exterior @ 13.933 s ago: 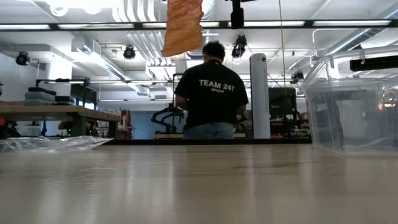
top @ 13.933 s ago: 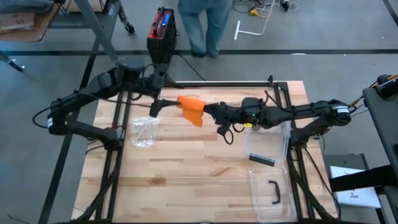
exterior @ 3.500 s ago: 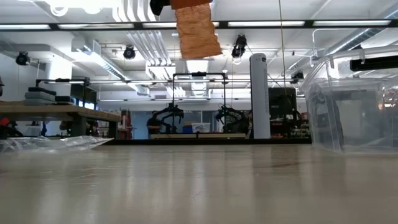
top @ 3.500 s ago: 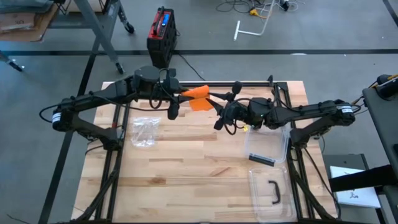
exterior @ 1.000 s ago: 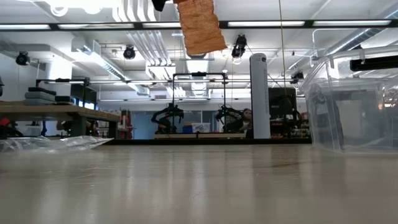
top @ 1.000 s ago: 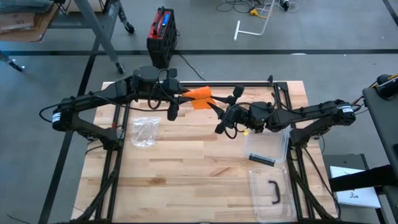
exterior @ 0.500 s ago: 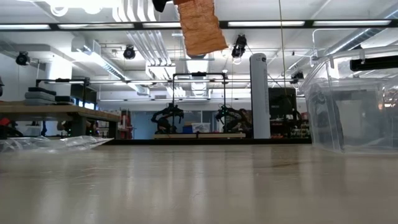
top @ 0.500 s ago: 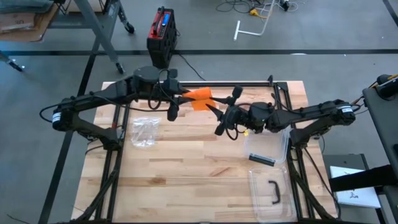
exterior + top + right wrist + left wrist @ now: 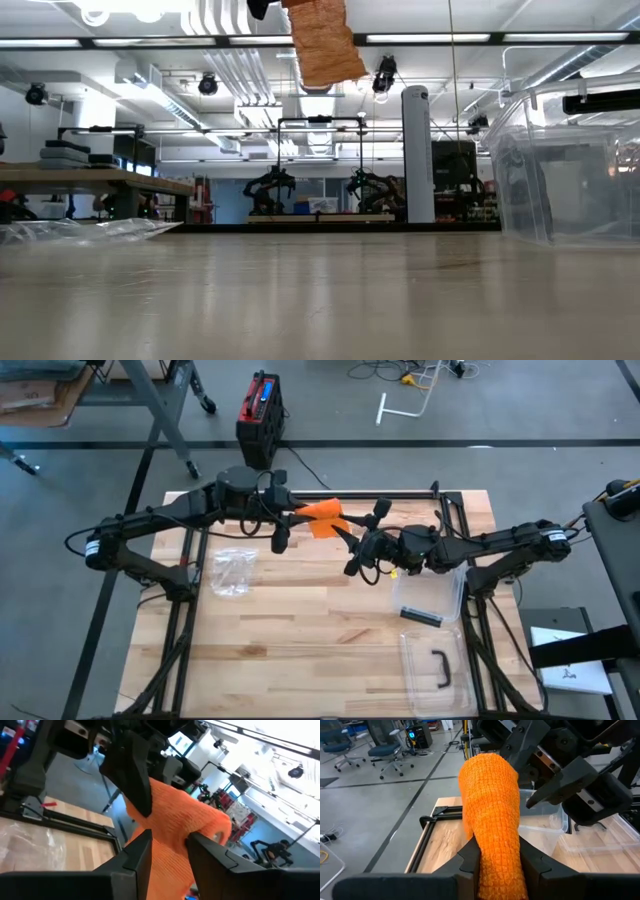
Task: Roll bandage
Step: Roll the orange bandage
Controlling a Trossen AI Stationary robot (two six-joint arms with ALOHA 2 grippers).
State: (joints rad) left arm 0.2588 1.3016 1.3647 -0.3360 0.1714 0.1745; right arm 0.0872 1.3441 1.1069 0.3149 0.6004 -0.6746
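1. I hold the orange bandage (image 9: 322, 518) in the air, above the far part of the wooden counter (image 9: 300, 630), between my two arms.
2. My left fingers (image 9: 469, 861) are clamped on one end of the bandage; in the left wrist view the orange fabric stands up between them.
3. My right fingers (image 9: 136, 851) are open around the other end; in the right wrist view the fabric passes between them and bends over.
4. In the high view my left gripper (image 9: 287, 515) is at the left side of the bandage and my right gripper (image 9: 343, 536) is at its right side, both near each other.
5. In the low view a piece of the bandage (image 9: 322, 42) hangs from the top, well above the counter surface.
6. A clear plastic bag (image 9: 230, 571) lies on the left part of the counter.
7. A clear plastic box (image 9: 432, 592) stands at the right side, and its lid (image 9: 434, 672) with a dark handle lies closer to the near edge.
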